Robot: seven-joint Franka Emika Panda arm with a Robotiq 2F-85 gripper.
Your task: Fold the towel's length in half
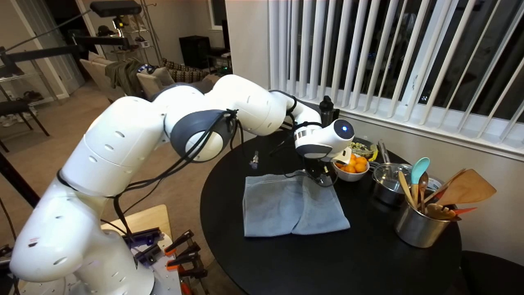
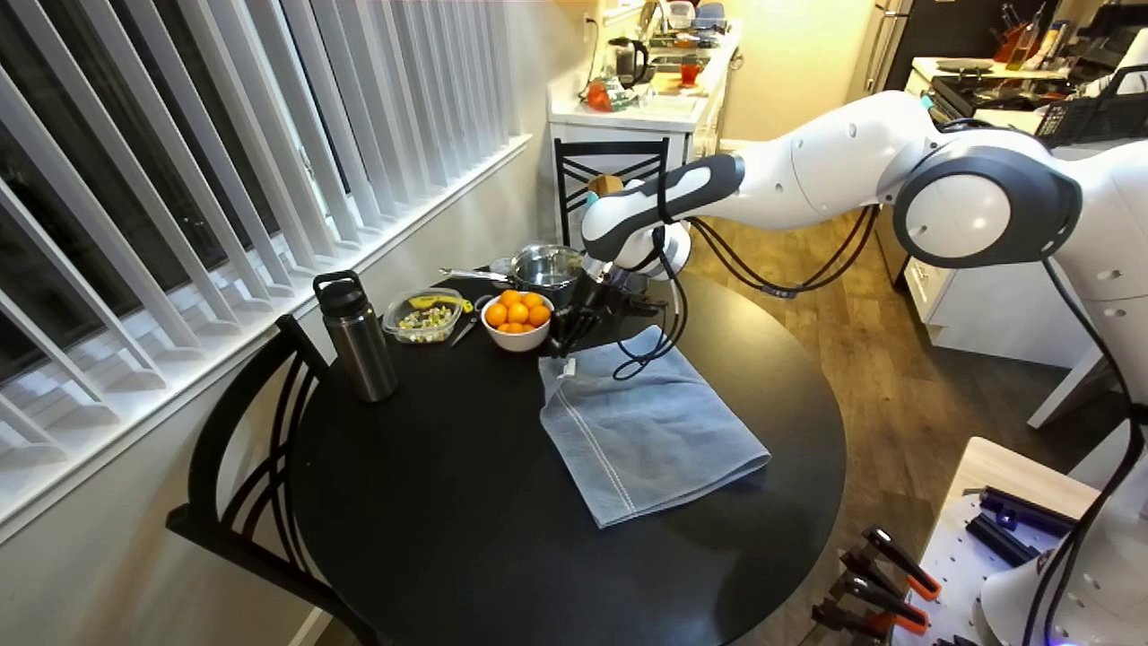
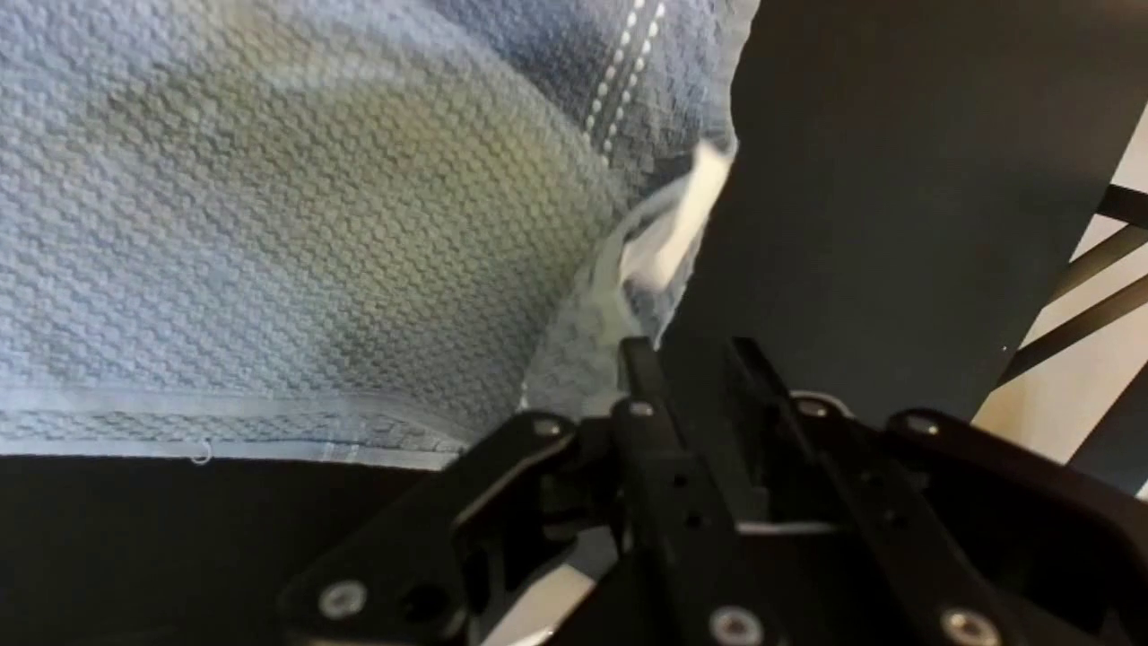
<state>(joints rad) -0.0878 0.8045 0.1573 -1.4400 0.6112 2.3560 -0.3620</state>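
Observation:
The light grey-blue towel lies on the round black table, and it also shows in an exterior view and in the wrist view. It lies in layers, with a crease running across it. A double white stitch line runs along one side. A white tag stands at a curled corner of the towel, close to my gripper. My gripper is partly open, with a gap between its fingers. One finger overlaps the curled corner in the wrist view; dark table shows between the fingertips. I cannot tell whether it touches the cloth.
A white bowl of oranges stands close beside the gripper. Near it are a clear food container, a lidded pot and a steel bottle. A utensil pot and a small object also stand on the black table.

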